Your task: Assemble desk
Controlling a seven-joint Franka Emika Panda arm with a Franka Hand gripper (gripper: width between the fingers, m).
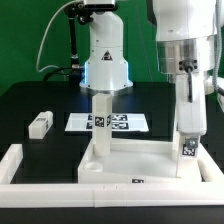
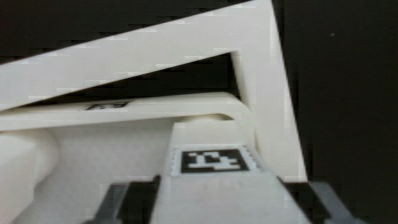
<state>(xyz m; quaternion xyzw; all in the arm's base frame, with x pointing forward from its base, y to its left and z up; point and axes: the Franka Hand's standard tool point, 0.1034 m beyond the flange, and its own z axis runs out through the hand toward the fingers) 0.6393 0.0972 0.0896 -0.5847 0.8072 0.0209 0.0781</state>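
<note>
The white tabletop panel (image 1: 140, 158) lies flat at the front of the black table. One white leg block (image 1: 100, 122) stands upright at its far corner on the exterior view's left. My gripper (image 1: 187, 112) is shut on a second white leg block (image 1: 187, 140). It holds this block upright over the panel's near corner on the exterior view's right, lower end at or just above the panel. In the wrist view the held leg block (image 2: 214, 185) with its marker tag sits between my dark fingers (image 2: 134, 205), above the panel's rim (image 2: 267, 90). A third leg block (image 1: 40, 124) lies loose on the exterior view's left.
The marker board (image 1: 125, 122) lies behind the panel. The long low white border wall (image 1: 60, 190) runs along the front and up the exterior view's left side. The robot base (image 1: 105, 60) stands at the back.
</note>
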